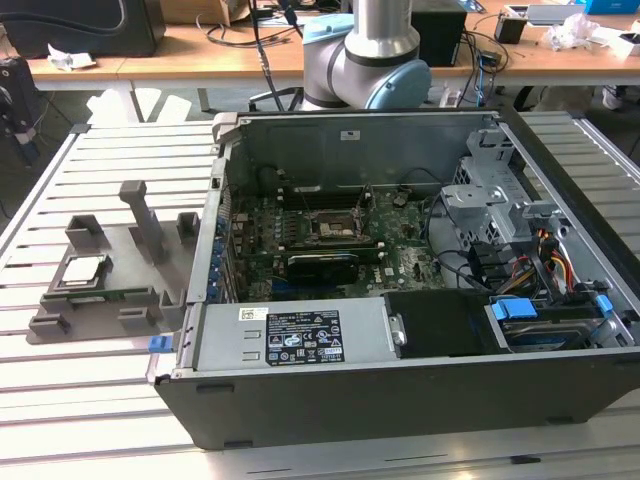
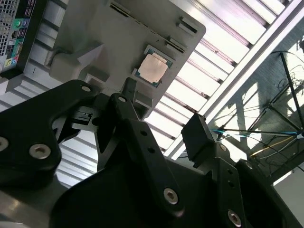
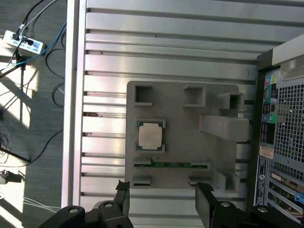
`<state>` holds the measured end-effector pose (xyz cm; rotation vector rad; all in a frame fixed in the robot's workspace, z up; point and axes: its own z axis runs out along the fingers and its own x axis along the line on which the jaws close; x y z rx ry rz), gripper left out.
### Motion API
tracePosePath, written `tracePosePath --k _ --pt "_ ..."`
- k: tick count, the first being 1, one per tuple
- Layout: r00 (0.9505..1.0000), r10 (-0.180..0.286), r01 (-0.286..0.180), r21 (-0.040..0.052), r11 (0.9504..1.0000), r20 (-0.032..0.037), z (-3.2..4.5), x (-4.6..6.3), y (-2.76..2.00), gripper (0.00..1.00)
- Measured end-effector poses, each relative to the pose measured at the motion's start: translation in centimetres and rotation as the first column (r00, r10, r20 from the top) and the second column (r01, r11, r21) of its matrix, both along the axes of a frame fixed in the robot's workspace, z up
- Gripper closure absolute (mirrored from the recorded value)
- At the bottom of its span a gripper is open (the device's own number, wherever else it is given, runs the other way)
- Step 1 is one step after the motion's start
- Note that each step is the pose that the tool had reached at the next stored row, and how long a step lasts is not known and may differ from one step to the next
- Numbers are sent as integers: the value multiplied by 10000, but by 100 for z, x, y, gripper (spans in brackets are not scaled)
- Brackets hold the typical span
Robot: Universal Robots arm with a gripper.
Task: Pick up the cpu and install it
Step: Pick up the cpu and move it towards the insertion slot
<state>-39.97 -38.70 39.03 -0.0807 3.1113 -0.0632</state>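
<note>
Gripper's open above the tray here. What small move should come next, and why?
Likely bring the gripper in over the cpu to centre it between the jaws: the gripper is open and empty, and the chip lies flat in its holder tray pocket, apart from it in both wrist views.

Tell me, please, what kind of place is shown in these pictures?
Probably a robotics lab or test workshop. A robot arm stands behind an open computer case on a slatted metal table, the cpu lies in a grey holder beside the case, and desks with cables run along the back.
</note>
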Motion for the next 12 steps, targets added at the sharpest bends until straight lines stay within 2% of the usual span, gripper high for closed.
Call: tracePosePath --k 4,12 --pt "10000 0 0 1 10000 0 -17 0 0 34" --pt "10000 1 -1 0 10000 0 -114 0 0 34"
